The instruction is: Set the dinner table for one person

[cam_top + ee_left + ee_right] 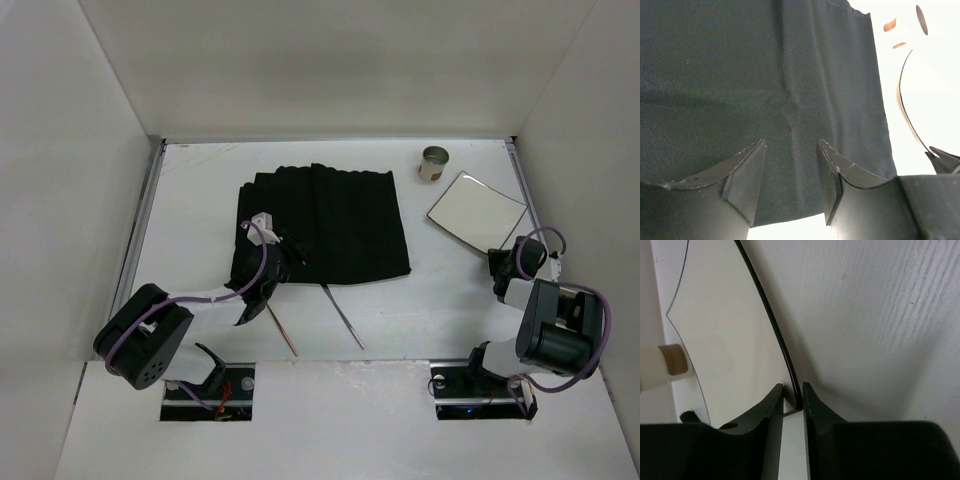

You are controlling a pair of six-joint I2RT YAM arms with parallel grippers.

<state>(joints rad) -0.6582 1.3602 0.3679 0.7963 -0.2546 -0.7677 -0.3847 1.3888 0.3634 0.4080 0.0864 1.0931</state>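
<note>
Right wrist: right claw [793, 392] grips plate [730, 315] at its rim.

The white table [420, 320] carries a black cloth mat [330, 220] at its centre, with folds running in from the far edge. To the right of the mat lies a square plate [477, 210], turned cornerwise. A small cup [433, 164] stands upright near the plate's far-left side. Just outside the mat's near edge, a thin brown stick [281, 327] and a thin metal utensil [342, 315] lie slanted on the table. The left gripper [268, 265] is positioned over the mat's near-left corner. The right gripper [505, 262] is at the plate's near corner.
</note>
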